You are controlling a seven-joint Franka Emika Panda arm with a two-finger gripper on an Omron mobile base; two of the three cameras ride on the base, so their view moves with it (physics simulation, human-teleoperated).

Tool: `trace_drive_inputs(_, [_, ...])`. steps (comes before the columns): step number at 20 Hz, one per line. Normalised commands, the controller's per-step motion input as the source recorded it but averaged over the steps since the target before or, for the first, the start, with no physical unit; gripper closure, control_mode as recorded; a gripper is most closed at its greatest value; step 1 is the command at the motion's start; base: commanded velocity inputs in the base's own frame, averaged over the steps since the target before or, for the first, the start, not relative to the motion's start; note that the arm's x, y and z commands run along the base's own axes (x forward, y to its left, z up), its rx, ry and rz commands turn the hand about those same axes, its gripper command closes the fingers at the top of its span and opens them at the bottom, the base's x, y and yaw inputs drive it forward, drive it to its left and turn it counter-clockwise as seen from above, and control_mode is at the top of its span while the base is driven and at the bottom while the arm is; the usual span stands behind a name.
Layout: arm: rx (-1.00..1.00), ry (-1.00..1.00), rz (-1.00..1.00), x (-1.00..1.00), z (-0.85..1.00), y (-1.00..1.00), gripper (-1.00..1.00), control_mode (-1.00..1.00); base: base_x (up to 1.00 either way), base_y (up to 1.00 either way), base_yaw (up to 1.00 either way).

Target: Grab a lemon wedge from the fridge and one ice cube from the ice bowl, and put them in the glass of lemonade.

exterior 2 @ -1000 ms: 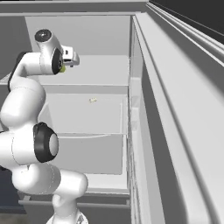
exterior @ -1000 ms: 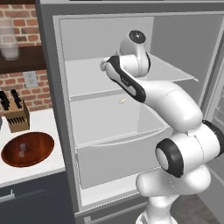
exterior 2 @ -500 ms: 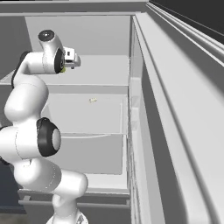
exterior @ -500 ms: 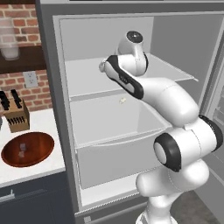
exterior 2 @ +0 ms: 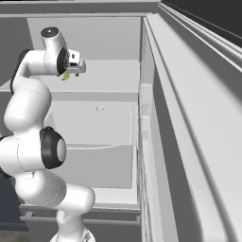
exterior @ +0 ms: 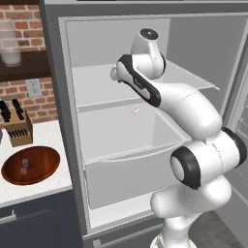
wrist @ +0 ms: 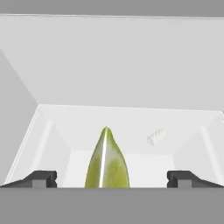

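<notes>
The fridge (exterior: 53,121) stands open, showing its pale grey shelves. My gripper (exterior: 115,73) reaches in over the upper shelf, and it appears too in the right base view (exterior 2: 78,64). A yellow-green lemon wedge (wrist: 107,162) sits on that shelf between my two fingertips (wrist: 41,177), which stand wide apart without touching it. From the right base the lemon wedge (exterior 2: 66,75) peeks out just under the hand. The reddish-brown ice bowl (exterior: 46,162) rests on the counter left of the fridge, with ice cubes in it. The glass of lemonade is out of view.
A small white item (exterior: 136,111) lies on the shelf below, above the drawer. A knife block (exterior: 17,128) stands behind the bowl, and a frosted glass (exterior: 10,48) sits on a wall shelf. The open fridge door (exterior 2: 189,118) runs along my right.
The arm has shifted its elbow slightly and the hand has edged a little over the upper shelf. The jaws remain open.
</notes>
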Motion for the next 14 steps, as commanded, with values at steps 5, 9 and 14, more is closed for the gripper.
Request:
trace_drive_inputs(5, [0.0, -0.01, 0.0, 0.0, 0.0, 0.0, -1.0, -1.0, 0.0, 0.0, 0.0])
trace_drive_inputs(9, [0.0, -0.01, 0.0, -0.09, 0.03, 0.0, -1.0, -1.0, 0.0, 0.0, 0.0])
trace_drive_inputs(14, [0.0, 0.0, 0.0, -0.42, 0.0, -0.03, -1.0, -1.0, 0.0, 0.0, 0.0])
